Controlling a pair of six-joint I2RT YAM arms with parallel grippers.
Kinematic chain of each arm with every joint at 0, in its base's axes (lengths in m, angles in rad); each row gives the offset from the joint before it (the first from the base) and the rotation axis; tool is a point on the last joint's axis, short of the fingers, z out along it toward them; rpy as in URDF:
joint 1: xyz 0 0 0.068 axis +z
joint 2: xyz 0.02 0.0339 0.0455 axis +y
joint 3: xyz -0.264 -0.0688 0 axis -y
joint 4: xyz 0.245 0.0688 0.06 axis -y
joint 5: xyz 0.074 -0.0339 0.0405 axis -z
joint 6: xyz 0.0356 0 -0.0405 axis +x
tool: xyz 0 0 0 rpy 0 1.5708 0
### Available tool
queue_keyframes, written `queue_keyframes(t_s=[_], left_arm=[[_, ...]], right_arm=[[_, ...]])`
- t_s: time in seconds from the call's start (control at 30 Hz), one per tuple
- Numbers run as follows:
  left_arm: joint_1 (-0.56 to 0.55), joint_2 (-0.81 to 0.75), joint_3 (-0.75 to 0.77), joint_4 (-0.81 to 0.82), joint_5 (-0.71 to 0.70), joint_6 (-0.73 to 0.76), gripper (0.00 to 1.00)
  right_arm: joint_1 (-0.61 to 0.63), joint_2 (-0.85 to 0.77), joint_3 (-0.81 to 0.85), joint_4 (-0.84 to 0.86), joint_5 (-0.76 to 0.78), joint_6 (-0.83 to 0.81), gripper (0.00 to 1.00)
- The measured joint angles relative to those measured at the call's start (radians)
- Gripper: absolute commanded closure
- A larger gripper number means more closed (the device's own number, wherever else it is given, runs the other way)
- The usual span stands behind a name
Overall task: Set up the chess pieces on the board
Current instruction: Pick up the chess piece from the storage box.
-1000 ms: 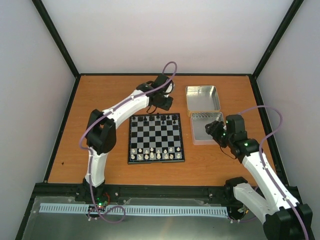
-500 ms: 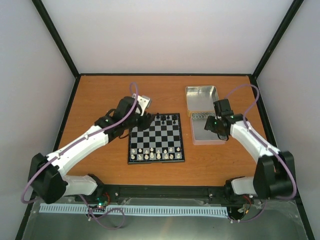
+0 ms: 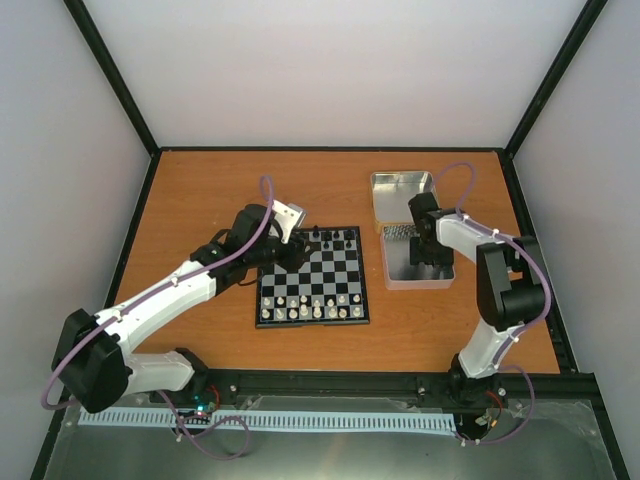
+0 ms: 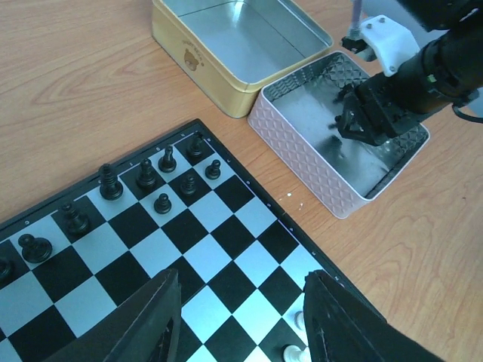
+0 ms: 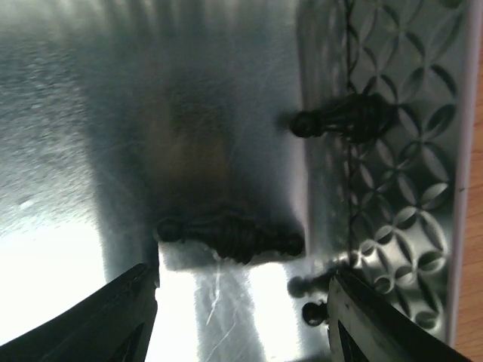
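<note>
Chess pieces (image 4: 111, 183), glossy black plastic, on checkered board (image 4: 226, 249), diamond-embossed tin (image 4: 302, 162), left claw (image 4: 240, 305) and right claw (image 5: 240, 302) apart

Ahead of my right gripper (image 5: 240, 290) the chess pieces (image 5: 226, 235) in the tin (image 5: 75, 113) blur too much for me to name, and under my left gripper (image 4: 241, 290) the board (image 4: 189, 249) runs off-frame.

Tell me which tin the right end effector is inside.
The pink, diamond-embossed tin holds the right end effector; the gold-sided tin behind it does not.
</note>
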Motion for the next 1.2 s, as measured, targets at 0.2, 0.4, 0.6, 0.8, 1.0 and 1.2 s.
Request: queue_keyframes(t_s=[0.2,0.4,0.6,0.8,1.0,1.2], left_arm=[[0.000,0.003,-0.001,0.027,0.021,0.000,0.56],[0.000,0.003,-0.003,0.038,0.027,0.000,0.56],[0.000,0.003,-0.003,0.039,0.029,0.000,0.59],[0.000,0.003,-0.005,0.039,0.031,0.001,0.59],[0.000,0.003,-0.005,0.040,0.031,0.001,0.56],[0.000,-0.002,-0.019,0.062,0.037,0.000,0.52]], right_arm=[[-0.004,0.076,0.066,-0.023,0.055,-0.019,0.41],[-0.021,0.110,0.111,-0.014,0.004,-0.045,0.50],[-0.077,0.110,0.102,0.016,-0.121,-0.039,0.68],[-0.083,0.107,0.094,0.031,-0.153,-0.029,0.78],[-0.083,0.098,0.079,0.052,-0.159,-0.014,0.86],[-0.083,0.068,0.037,0.101,-0.159,0.015,0.92]])
